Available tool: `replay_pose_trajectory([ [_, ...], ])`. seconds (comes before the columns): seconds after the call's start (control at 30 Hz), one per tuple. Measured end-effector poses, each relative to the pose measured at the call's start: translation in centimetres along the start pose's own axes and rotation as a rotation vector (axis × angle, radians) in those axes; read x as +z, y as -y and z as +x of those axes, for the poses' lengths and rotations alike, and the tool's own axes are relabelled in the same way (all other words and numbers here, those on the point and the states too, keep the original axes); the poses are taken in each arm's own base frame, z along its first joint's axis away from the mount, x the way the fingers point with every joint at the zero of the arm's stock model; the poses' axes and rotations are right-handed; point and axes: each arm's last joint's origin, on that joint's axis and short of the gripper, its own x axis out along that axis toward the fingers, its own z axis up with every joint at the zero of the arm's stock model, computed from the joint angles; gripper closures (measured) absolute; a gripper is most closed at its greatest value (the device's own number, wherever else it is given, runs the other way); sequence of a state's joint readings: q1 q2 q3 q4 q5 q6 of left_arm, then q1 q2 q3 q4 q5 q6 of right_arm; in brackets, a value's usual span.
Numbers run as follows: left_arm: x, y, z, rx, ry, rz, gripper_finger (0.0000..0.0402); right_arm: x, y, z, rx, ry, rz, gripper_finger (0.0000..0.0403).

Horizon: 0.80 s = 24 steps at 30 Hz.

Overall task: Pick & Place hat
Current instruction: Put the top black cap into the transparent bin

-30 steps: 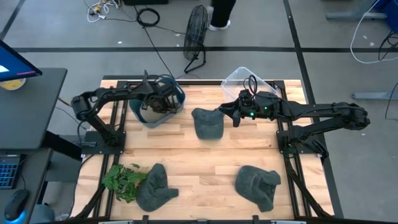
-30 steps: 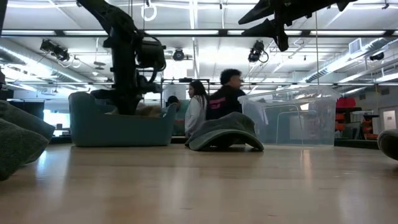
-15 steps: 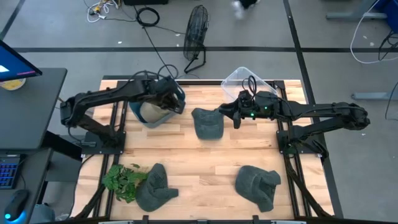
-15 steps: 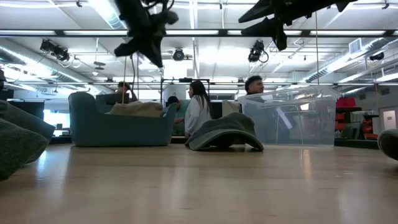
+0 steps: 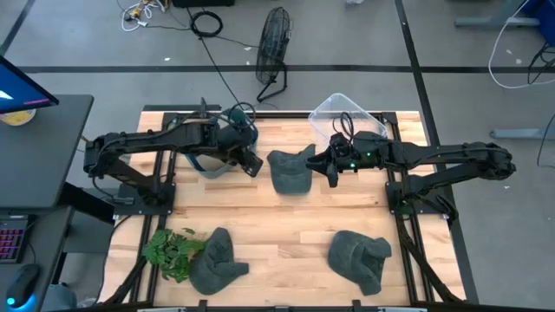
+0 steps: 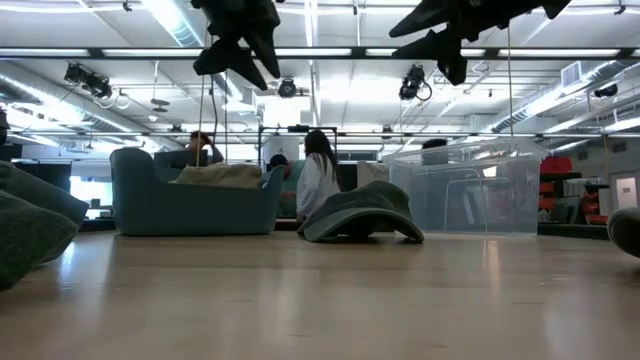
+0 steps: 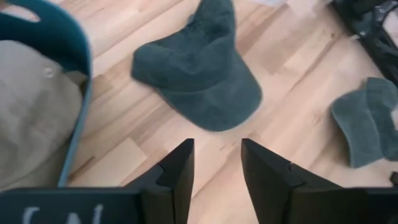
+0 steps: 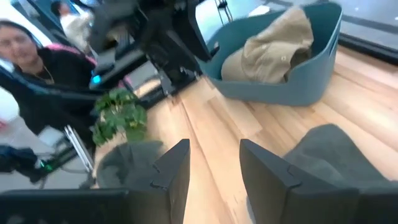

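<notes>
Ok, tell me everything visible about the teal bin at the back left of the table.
The teal bin is a smooth, plastic-looking tub with thick rounded walls and an open top, standing upright on the wooden table at its back left. A tan hat lies inside it, its crown rising just above the rim in the low view. The left gripper hangs above the table just past the bin's right wall, jaws open, touching neither. The nearest green hat lies apart from it, to its right.

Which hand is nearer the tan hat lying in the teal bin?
Left. The left hand hangs beside the teal bin holding the tan hat. The right hand is farther off, past the green hat in the middle.
</notes>
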<state>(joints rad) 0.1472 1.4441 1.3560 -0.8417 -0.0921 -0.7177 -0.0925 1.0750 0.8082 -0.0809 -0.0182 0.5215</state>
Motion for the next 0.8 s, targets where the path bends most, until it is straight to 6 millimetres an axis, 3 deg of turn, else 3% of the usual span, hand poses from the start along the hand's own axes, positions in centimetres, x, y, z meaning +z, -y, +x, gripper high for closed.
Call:
replay_pose_trajectory([
  [0.27,0.0,0.7,-0.1,-0.043,0.034,0.01,0.026,-0.4,-0.3,2.6,0.073,0.006,-0.1,0.0249],
  [0.47,0.1,0.8,-0.1,-0.047,0.038,0.007,0.0263,0.0,-0.1,4.6,0.033,-0.077,-0.332,0.0185],
  [0.6,0.2,0.9,-0.1,-0.06,0.052,0.005,0.0264,1.2,0.3,6.5,-0.03,-0.205,-0.512,0.0144],
  [0.7,0.2,0.9,-0.1,-0.064,0.056,0.004,0.0264,2.1,0.9,8.4,-0.084,-0.328,-0.502,0.013],
  [0.8,0.3,1.0,-0.1,-0.066,0.058,0.003,0.0264,1.8,2.3,10.3,-0.134,-0.49,-0.516,0.013],
])
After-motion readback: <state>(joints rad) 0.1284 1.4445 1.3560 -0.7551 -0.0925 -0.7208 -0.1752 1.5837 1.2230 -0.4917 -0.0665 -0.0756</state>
